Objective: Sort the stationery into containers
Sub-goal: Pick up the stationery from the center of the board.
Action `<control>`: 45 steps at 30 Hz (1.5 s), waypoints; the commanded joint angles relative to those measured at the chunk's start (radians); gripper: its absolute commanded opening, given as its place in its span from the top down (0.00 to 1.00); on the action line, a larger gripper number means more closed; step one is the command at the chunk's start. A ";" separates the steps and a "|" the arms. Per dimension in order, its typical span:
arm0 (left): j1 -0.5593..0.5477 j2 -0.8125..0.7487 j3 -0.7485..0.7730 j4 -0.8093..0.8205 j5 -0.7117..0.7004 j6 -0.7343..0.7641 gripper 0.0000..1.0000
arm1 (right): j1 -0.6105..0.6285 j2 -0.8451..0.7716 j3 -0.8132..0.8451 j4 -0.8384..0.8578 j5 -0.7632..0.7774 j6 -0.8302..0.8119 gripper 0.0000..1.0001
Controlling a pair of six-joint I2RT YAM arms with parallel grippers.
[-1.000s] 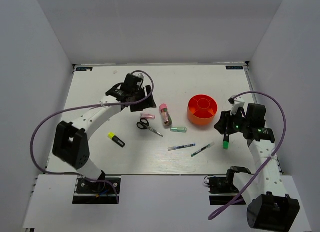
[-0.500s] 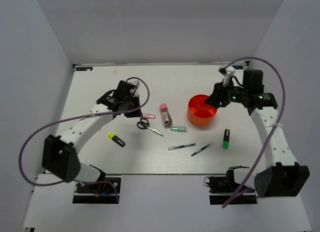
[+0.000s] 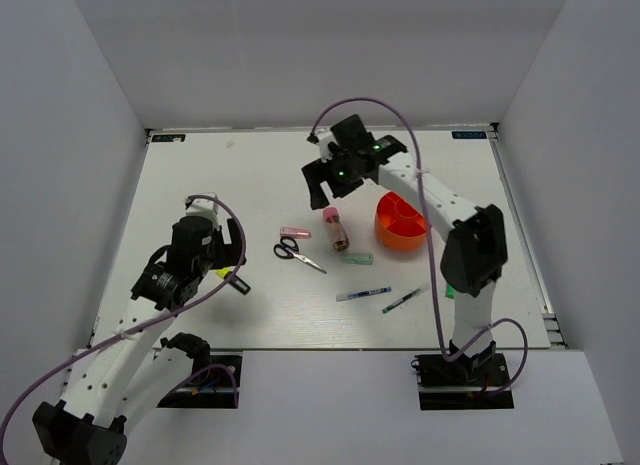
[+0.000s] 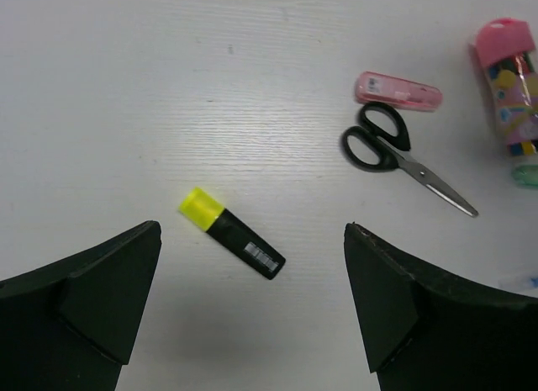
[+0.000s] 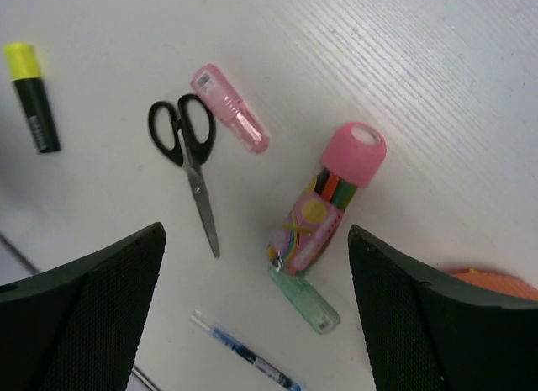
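**Left end effector** [image 4: 252, 311]: released. Both fingers stand wide apart with nothing between them. It hangs above the near-left part of the bench [image 3: 200, 175]. The yellow highlighter [image 4: 231, 233] lies flat on the bench directly below the gap, touching neither finger.

**Right end effector** [image 5: 256, 324]: released, fingers spread wide and empty. The right arm reaches across toward the middle of the bench, and the end effector hovers over the central cluster of items, just left of the orange cup [image 3: 388, 228].

**Item positions**
- Scissors [image 5: 189, 160]: flat on the bench, blades closed, black handles toward the far side.
- Pink piece [image 5: 229, 108]: just beside the scissor handles, not clearly touching them.
- Colourful tube [image 5: 328, 198]: lying on its side, pink cap toward the far edge, between the scissors and the cup.
- Pale green piece [image 5: 304, 300]: at the tube's near end, touching it or very nearly so.
- Blue-white pen [image 3: 363, 294]: flat, nearer the arm bases than the cluster.
- Green pen [image 3: 405, 300]: flat, just right of the blue-white pen, apart from it.

**Cup**: upright on the bench, right of centre. All items listed above lie outside it.
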 commanded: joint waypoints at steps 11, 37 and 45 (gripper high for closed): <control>0.049 -0.050 -0.037 0.021 -0.038 -0.002 0.00 | 0.068 0.243 0.199 -0.125 0.408 0.124 0.19; 0.052 -0.053 -0.043 0.024 -0.026 0.001 0.00 | 0.066 0.483 0.275 -0.142 0.356 0.199 0.35; 0.051 -0.055 -0.044 0.024 -0.024 0.000 0.00 | 0.066 0.487 0.207 -0.131 0.399 0.181 0.65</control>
